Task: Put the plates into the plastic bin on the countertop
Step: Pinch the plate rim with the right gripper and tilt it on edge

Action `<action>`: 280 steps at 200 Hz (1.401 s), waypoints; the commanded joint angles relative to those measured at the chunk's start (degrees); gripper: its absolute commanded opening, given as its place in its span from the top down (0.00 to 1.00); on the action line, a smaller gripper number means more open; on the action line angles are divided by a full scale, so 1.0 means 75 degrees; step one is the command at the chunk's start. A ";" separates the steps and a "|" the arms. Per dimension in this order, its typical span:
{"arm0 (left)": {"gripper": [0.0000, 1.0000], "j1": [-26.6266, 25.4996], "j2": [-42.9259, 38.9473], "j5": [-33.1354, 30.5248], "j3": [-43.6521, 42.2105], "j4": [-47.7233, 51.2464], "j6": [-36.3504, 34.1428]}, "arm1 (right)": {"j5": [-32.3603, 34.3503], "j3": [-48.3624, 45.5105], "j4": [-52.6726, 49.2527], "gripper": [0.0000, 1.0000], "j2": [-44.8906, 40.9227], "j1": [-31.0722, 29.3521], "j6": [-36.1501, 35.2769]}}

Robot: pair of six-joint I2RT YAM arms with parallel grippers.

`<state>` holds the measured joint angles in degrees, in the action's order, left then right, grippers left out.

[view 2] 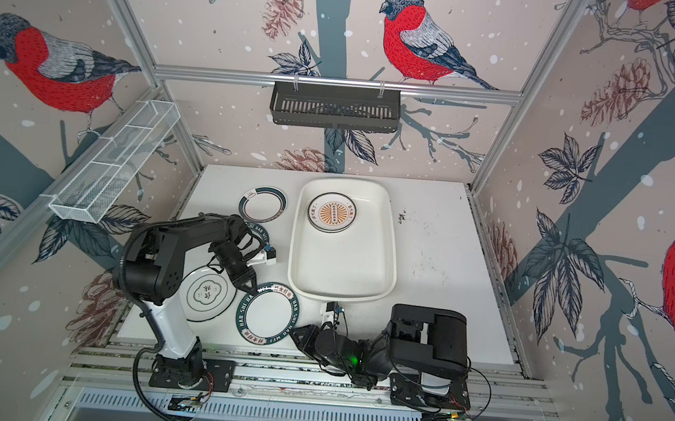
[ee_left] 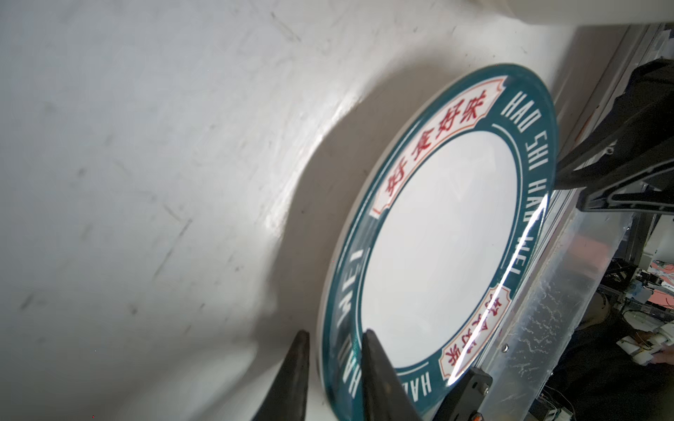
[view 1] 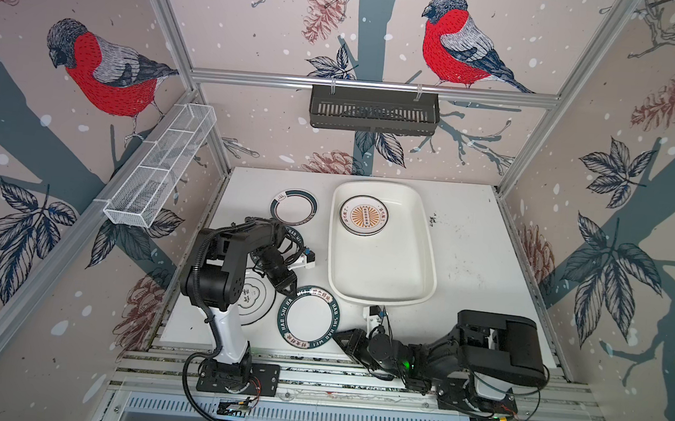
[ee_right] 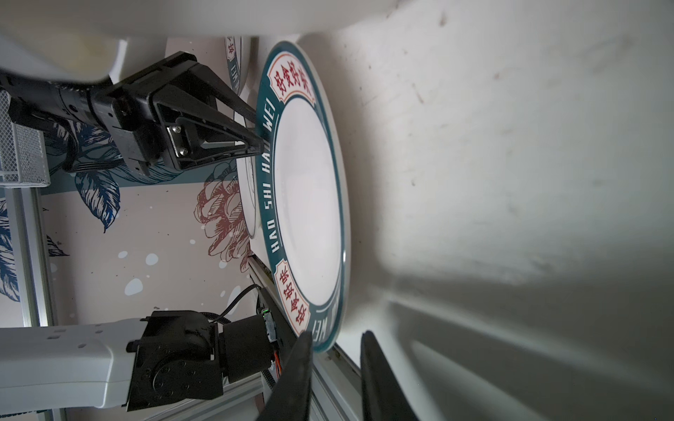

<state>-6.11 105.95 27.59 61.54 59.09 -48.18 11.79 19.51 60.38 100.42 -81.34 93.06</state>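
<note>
- My left gripper [view 1: 285, 287] stands astride the far-left rim of the green-lettered plate [view 1: 309, 316]. Its jaws are narrowly apart, and I cannot tell whether they pinch the rim.
- My right gripper [ee_right: 337, 333] sits low at the same plate's near-right edge. Its jaws are slightly parted, the rim is just inside one finger, and bare surface shows between them.
- This plate lies on the worktop [view 1: 468, 273] close to its front edge. It is just beside the clover plate [view 2: 205, 291] and near the plastic bin [view 1: 381, 265], but apart from it.
- Open worktop runs from the bin to the right-hand edge.
- The bin holds the sunburst plate [view 1: 363, 215] at its far end.
- Left of the bin lie the ring plate [view 1: 294, 207] and a second lettered plate [view 1: 298, 237], the latter partly under my left arm.
</note>
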 commanded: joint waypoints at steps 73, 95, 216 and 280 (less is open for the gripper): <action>0.80 0.0018 0.0065 0.0432 0.0127 0.0537 -0.0384 | -0.0132 0.0270 0.0276 0.77 0.0374 0.0076 0.0085; 0.80 0.0029 0.0065 0.0443 0.0130 0.0553 -0.0406 | -0.0107 0.0339 0.0256 0.77 0.0418 0.0074 0.0085; 0.80 0.0041 0.0082 0.0582 0.0130 0.0678 -0.0648 | 0.0171 0.0622 0.0082 0.85 0.0702 0.0035 0.0433; 0.74 0.0111 -0.0063 0.0648 0.0229 0.0787 -0.0701 | 0.0257 0.0692 0.0156 0.94 0.0764 -0.0037 0.0454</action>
<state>-5.56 106.17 30.35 62.67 62.06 -51.44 12.32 24.38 59.33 105.97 -81.34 96.14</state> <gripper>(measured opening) 0.246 0.081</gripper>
